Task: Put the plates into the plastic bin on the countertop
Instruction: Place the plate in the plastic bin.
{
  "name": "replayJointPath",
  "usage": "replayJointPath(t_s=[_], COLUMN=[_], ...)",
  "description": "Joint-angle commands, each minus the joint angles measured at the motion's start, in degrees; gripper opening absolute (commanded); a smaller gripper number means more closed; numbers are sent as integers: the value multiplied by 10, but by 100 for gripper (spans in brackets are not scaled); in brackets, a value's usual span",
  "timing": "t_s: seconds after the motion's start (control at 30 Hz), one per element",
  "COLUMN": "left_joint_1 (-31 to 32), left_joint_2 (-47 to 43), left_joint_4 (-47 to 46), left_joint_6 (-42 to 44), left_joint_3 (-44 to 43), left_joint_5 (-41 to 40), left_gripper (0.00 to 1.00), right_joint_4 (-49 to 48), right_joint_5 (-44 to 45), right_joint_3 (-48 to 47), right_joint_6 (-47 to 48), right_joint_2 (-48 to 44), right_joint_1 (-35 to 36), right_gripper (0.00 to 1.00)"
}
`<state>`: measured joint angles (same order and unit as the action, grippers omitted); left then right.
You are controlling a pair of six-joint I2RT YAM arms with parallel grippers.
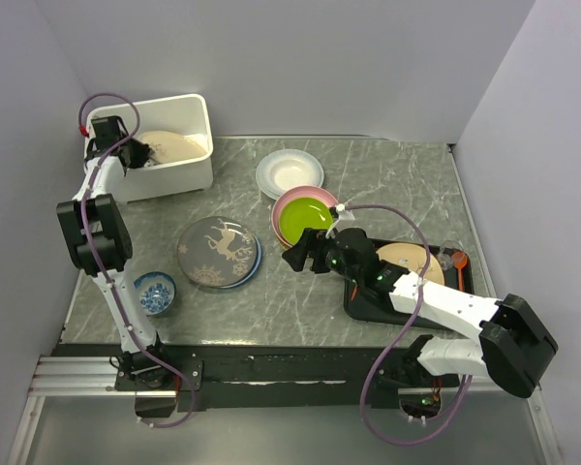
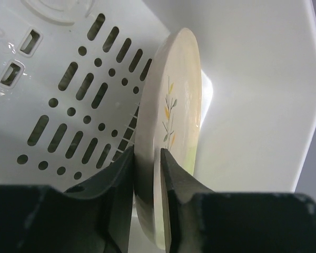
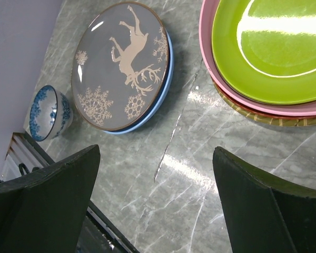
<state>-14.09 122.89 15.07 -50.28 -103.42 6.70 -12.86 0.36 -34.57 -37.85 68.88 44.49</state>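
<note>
The task looks barely begun. At the far left, the plastic bin [image 1: 174,180] holds one cream plate [image 2: 176,105], and the left end effector [image 2: 147,158] is clamped on its rim. The plate is tilted on edge above the slotted floor, close to a bin wall; I cannot tell whether it touches down. The left arm is stretched far forward from its base, with the wrist dipping over the bin's rim. The rest lie on the surface [image 1: 368,184]. Right of the bin and nearer the bases, a grey reindeer plate [image 1: 216,250] sits on a light blue plate [image 3: 166,84], with a small patterned bowl [image 1: 156,292] beside them. Further right of the bin is a white plate [image 1: 289,172], then a green plate [image 1: 305,215] on a pink plate [image 3: 208,68], with more rims showing beneath. The right end effector [image 3: 158,200] hangs low over bare stone between those two stacks, fingers wide apart and empty, its arm folded in from the right. Farthest from the bin, a tan plate [image 1: 412,262] rests on a black tray [image 1: 368,305].
</note>
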Motion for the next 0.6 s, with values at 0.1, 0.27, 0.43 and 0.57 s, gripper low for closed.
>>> replayJointPath(t_s=[0.1, 0.27, 0.43, 0.57], left_joint_1=[-2, -2, -2, -2], left_joint_2=[-22, -29, -46, -56], left_joint_4=[-31, -26, -29, -25], left_joint_6=[6, 7, 5, 9], left_joint_3=[-27, -21, -3, 3], left_joint_5=[-6, -19, -33, -55], left_gripper=[37, 49, 64, 80], right_joint_4=[-25, -19, -22, -24], right_joint_5=[-2, -2, -2, -2], right_joint_3=[-11, -9, -6, -4], right_joint_6=[-3, 1, -1, -4], right_joint_2=[-3, -10, -15, -14], right_joint_1=[2, 2, 2, 2], right_gripper=[94, 94, 94, 94])
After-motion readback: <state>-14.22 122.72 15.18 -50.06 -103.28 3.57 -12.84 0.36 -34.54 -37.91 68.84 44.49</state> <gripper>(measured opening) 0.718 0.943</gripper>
